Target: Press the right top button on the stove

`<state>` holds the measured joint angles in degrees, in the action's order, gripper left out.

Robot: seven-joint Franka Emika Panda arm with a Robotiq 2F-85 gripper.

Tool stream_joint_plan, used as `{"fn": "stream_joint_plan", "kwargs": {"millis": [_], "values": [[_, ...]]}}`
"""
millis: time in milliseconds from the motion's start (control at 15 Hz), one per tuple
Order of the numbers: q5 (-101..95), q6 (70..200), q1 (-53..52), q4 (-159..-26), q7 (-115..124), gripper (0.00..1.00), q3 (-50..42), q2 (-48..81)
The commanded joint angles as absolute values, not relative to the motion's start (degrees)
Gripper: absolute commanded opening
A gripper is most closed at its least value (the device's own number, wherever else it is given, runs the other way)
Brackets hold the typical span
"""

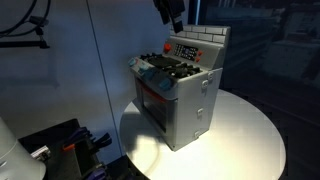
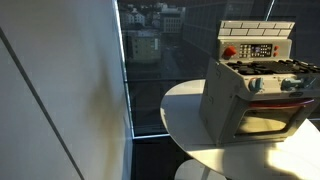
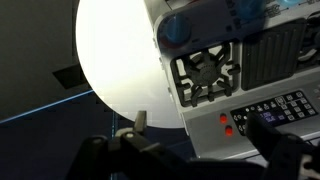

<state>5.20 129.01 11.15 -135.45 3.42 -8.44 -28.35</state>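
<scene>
The small grey toy stove (image 1: 180, 90) stands on a round white table (image 1: 245, 140) and shows in both exterior views (image 2: 255, 85). Its tiled back wall carries a dark keypad panel (image 3: 282, 108) with two red buttons (image 3: 226, 125) beside it. In the wrist view I look down on the black burner (image 3: 210, 70) and a teal knob (image 3: 178, 28). My gripper (image 3: 203, 125) is open and empty, above the back panel, with one finger off the stove's side and the other over the keypad. In an exterior view the gripper (image 1: 170, 12) hangs just above the back wall.
The stove sits towards one side of the table (image 2: 190, 130). A large window (image 2: 150, 50) with a city view lies behind. Dark equipment with cables (image 1: 60, 145) stands on the floor beside the table. A white wall (image 2: 60, 90) fills one side.
</scene>
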Motion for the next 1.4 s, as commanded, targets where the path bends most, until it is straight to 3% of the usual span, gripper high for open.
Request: {"fn": "stream_joint_plan", "kwargs": {"millis": [0, 600, 1333], "values": [[5.0, 128.9, 10.9, -135.1, 3.6, 1.00, -8.7, -28.2], [4.9, 129.4, 11.0, -134.1, 4.7, 1.00, -8.4, -26.6], [6.0, 133.0, 9.5, -127.6, 7.7, 1.00, -7.9, -14.6]]}}
